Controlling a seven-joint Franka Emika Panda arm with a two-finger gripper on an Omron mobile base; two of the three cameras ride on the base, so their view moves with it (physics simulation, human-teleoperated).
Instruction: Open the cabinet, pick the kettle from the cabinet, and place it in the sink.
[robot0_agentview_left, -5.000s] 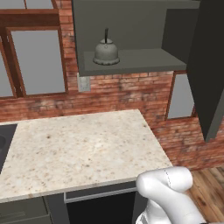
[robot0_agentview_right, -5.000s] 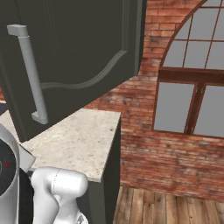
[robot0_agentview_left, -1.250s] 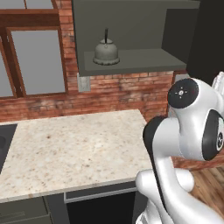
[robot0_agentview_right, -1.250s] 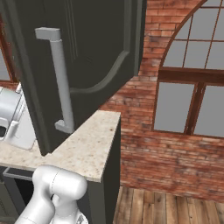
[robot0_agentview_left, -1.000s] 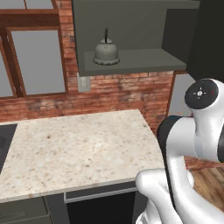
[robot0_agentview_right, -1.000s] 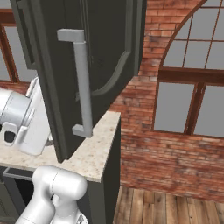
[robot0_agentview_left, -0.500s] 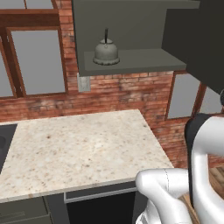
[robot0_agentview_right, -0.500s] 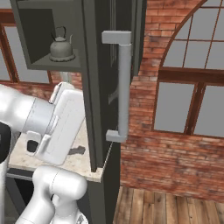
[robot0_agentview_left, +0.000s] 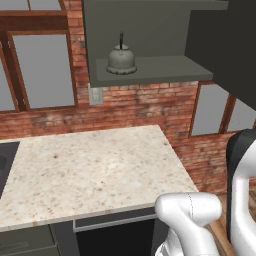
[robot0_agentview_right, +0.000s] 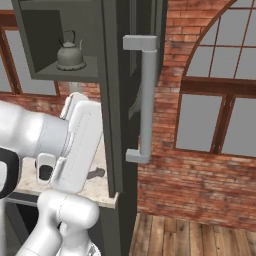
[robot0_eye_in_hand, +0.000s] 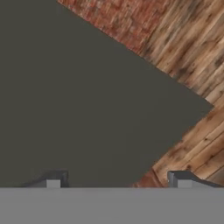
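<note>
The cabinet (robot0_agentview_left: 150, 30) hangs open above the counter. Its dark door (robot0_agentview_left: 230, 50) is swung far out to the right, and the right base view shows the door (robot0_agentview_right: 112, 100) nearly edge-on with its long silver handle (robot0_agentview_right: 147, 100). The grey dome-shaped kettle (robot0_agentview_left: 121, 59) stands upright on the cabinet shelf, also seen as the kettle (robot0_agentview_right: 70, 55) from the right. My gripper (robot0_eye_in_hand: 116, 181) is open, its two fingertips (robot0_eye_in_hand: 54, 179) wide apart with nothing between them, facing the flat dark door surface (robot0_eye_in_hand: 87, 100). My forearm (robot0_agentview_right: 75, 145) sits just left of the door's edge.
A speckled stone counter (robot0_agentview_left: 90, 170) lies below the cabinet, with a dark recess (robot0_agentview_left: 6, 160) at its far left edge. A brick wall with windows (robot0_agentview_left: 42, 70) stands behind. Wooden floor (robot0_agentview_right: 190, 235) lies to the right of the counter's end.
The door has swung further open, from facing the right camera to nearly edge-on, uncovering the kettle there. My arm has swept right with it.
</note>
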